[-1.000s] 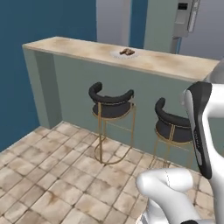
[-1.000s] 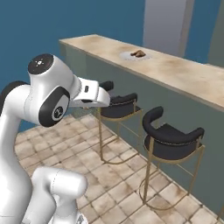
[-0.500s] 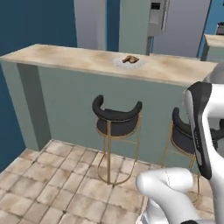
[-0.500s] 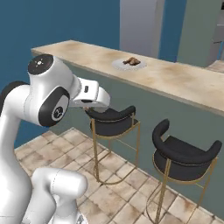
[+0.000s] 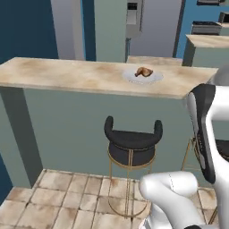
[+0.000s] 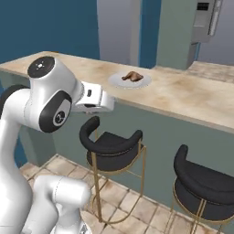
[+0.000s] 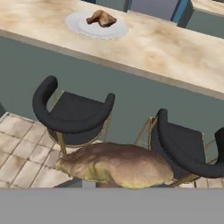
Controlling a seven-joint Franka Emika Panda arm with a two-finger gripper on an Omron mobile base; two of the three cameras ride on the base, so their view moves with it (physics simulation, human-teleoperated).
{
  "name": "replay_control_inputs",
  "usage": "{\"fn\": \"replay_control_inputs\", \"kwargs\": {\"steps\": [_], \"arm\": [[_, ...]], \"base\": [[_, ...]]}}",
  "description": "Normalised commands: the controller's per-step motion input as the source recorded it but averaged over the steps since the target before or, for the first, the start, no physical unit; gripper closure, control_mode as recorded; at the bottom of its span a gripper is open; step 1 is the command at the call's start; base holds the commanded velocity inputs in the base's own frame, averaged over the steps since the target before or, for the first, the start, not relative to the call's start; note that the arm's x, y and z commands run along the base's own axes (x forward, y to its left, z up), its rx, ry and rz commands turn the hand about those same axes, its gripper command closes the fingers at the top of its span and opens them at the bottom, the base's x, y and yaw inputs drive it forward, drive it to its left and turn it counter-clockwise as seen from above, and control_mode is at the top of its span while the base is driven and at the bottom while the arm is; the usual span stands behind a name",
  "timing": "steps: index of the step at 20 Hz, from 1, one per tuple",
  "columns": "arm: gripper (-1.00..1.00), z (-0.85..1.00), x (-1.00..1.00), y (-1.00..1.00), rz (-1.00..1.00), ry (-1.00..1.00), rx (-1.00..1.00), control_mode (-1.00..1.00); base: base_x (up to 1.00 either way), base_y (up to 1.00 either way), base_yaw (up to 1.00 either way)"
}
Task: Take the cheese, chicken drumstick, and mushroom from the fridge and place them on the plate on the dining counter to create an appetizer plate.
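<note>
White plate (image 5: 142, 77) holds one chicken drumstick (image 5: 144, 71).

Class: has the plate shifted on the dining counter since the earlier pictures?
No. The plate keeps its spot on the dining counter, chicken drumstick on it; the base drove, so the whole view shifted.

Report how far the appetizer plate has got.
Done: the chicken drumstick lies on the plate on the dining counter. In hand: a tan-brown lump, apparently the mushroom, held close under the hand camera, facing the counter. Left: set it on the plate, then add cheese; none is on the plate.
</note>
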Motion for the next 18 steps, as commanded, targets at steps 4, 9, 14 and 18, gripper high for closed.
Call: {"fn": "replay_control_inputs", "kwargs": {"steps": [4, 9, 14, 18], "arm": [[1.0, 0.0, 0.0, 0.0, 0.0, 0.0, 0.0, 1.0], [1.0, -0.01, 0.2, 0.07, -0.07, -0.01, -0.01, -1.0], [1.0, -0.04, 1.0, 0.4, -0.34, -0.03, -0.05, -1.0], [1.0, 0.0, 1.0, 0.6, -0.32, -0.01, -0.04, -1.0]], "base": [[1.0, 0.32, -0.35], [0.8, 0.25, -0.27], [0.0, 0.0, 0.0], [0.0, 0.0, 0.0]]}}
